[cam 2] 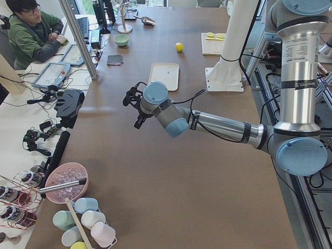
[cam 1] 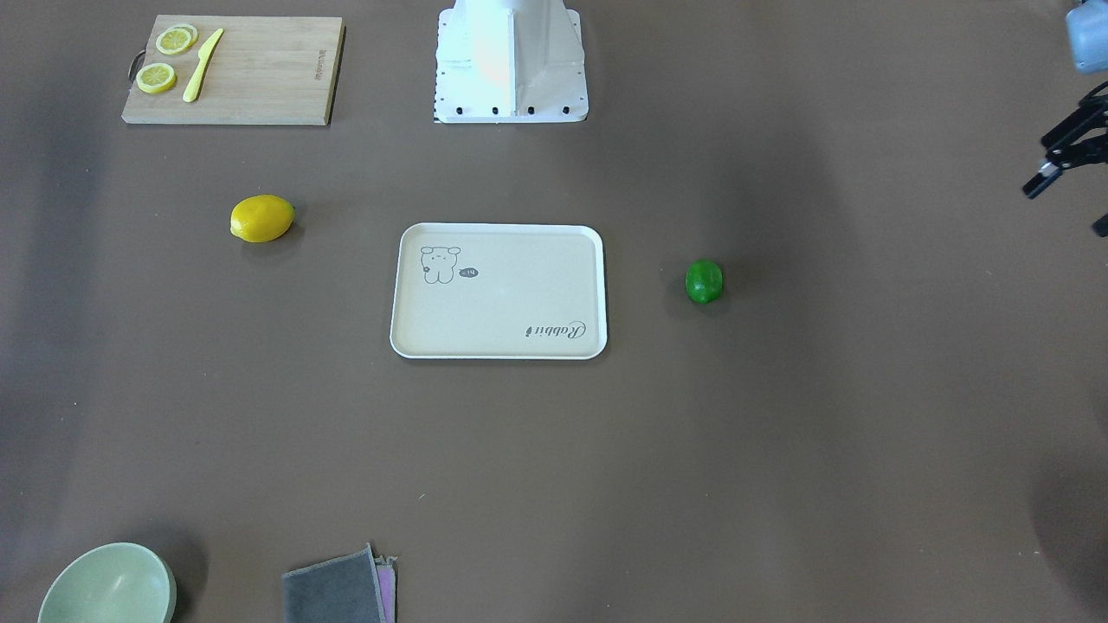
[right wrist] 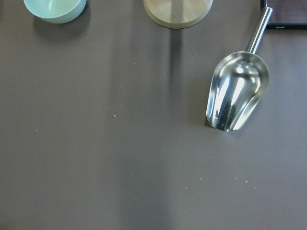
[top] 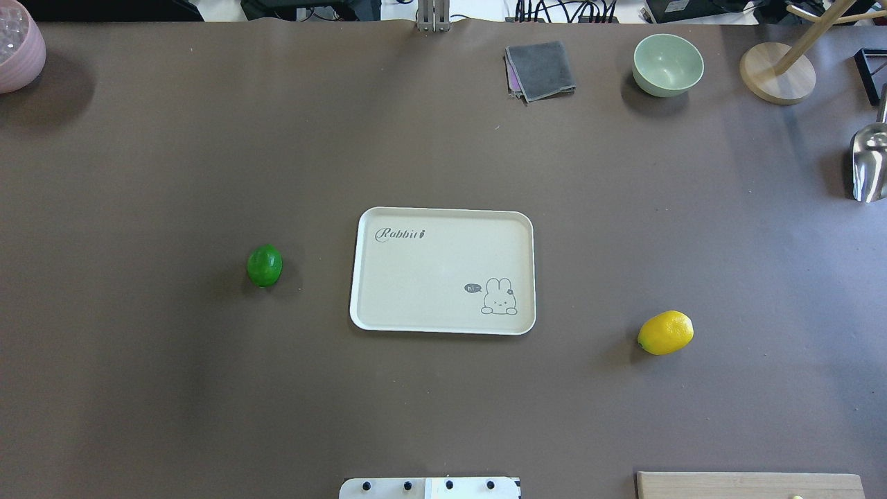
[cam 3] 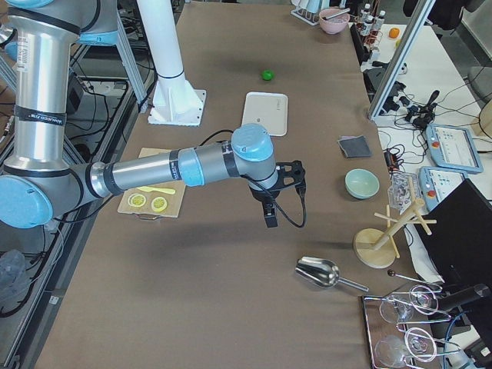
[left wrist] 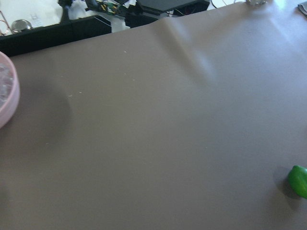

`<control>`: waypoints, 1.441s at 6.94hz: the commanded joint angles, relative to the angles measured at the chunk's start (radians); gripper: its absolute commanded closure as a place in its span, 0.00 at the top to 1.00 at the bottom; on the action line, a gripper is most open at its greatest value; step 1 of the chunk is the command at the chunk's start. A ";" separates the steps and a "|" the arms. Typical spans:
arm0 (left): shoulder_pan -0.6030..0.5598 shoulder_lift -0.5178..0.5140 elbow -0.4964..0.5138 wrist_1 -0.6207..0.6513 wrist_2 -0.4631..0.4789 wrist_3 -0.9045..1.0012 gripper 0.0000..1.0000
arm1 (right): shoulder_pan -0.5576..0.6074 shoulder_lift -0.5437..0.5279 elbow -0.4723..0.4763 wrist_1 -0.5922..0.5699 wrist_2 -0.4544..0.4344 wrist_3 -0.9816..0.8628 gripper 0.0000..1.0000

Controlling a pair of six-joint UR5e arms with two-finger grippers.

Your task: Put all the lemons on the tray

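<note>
One yellow lemon, one green lemon, one tray.

Near right arm reaching over the brown table, right gripper above bare tabletop, cream tray and green lemon farther off, steel scoop, green bowl nearby

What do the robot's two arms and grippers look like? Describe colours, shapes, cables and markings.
Both the left arm and right arm are round silver tubes joined by pale-blue capped joints, with a small printed label on the upright segment. A thin black cable loops near each wrist. The left gripper and right gripper are black, each with two slim fingers.
</note>
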State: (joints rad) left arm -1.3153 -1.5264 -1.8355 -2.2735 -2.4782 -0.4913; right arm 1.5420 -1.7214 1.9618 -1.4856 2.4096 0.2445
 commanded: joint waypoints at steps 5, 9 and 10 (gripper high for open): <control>0.611 -0.193 0.045 -0.006 0.488 -0.568 0.99 | -0.368 0.003 0.005 0.297 -0.231 0.647 1.00; 0.706 -0.297 0.165 -0.003 0.607 -0.624 0.99 | -0.372 0.006 0.002 0.300 -0.231 0.647 1.00; 0.715 -0.291 0.163 -0.003 0.614 -0.633 0.98 | -0.372 0.006 0.002 0.300 -0.231 0.647 1.00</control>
State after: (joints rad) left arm -0.6173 -1.8150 -1.6795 -2.2766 -1.8789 -1.1134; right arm 1.1709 -1.7153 1.9643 -1.1859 2.1784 0.8911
